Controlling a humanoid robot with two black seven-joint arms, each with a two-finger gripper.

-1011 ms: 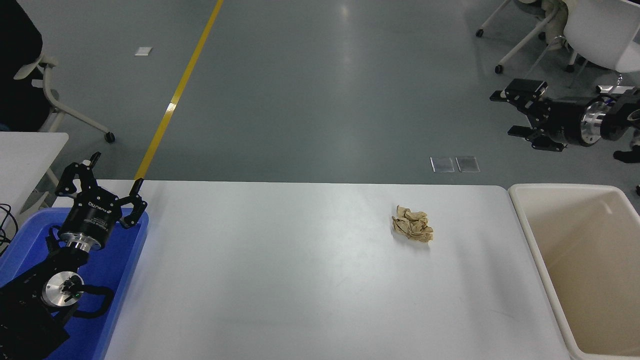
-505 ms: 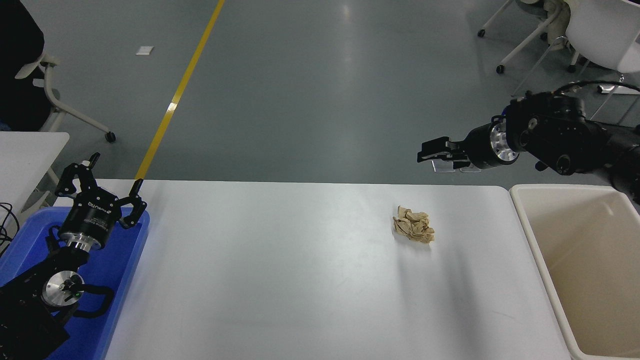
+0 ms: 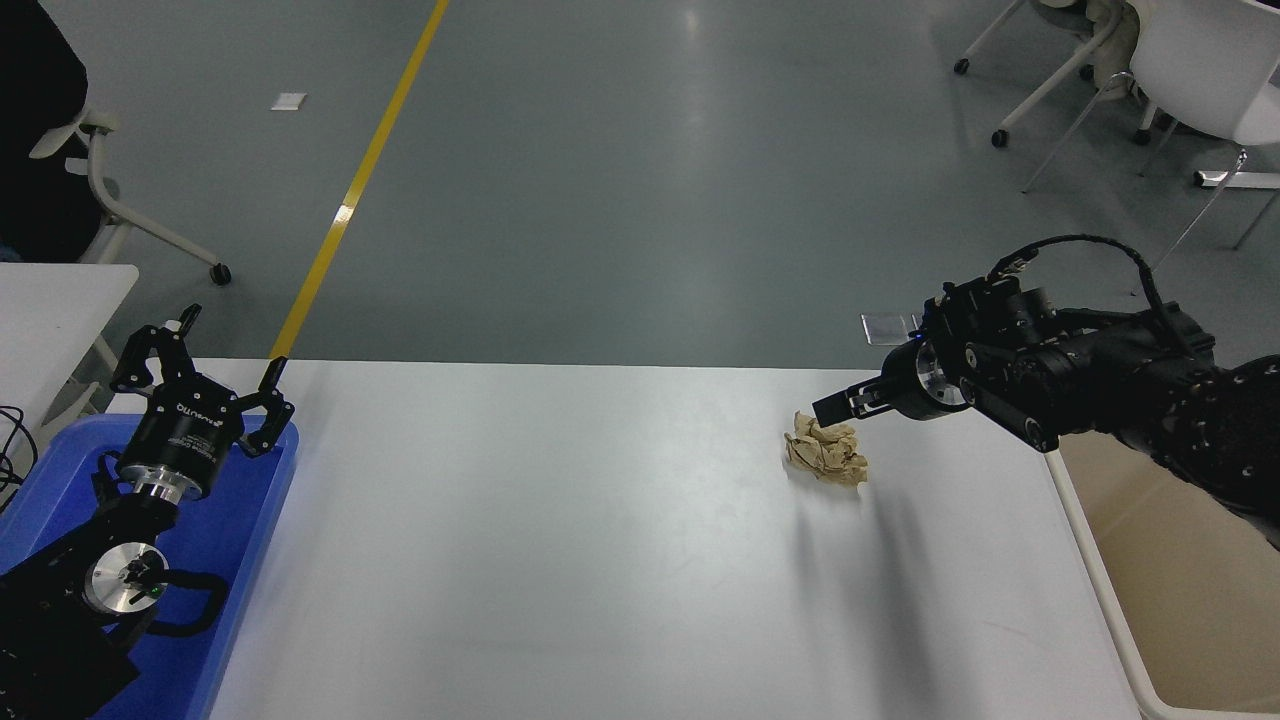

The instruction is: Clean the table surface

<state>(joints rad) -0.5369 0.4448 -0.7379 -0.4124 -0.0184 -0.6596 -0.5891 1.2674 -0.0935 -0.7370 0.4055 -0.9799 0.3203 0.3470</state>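
The table surface [image 3: 560,520] is a wide matte white top with rounded corners. A crumpled ball of brown paper [image 3: 826,449] lies on it right of the middle, near the far edge. My right gripper [image 3: 836,408] reaches in from the right and hangs just above the ball's far top; I see it edge-on and cannot tell its state or whether it touches the paper. My left gripper [image 3: 230,345] is parked open and empty over the blue tray at the lower left.
A blue tray [image 3: 250,520] sits at the table's left end. A beige tub [image 3: 1180,570] stands against its right end, partly under my right arm. A smaller white table [image 3: 50,300] and chairs [image 3: 1190,60] stand beyond.
My right arm has swung in from the far right, moved left and down, and now hangs just above the paper ball. The ball and the left arm have not moved.
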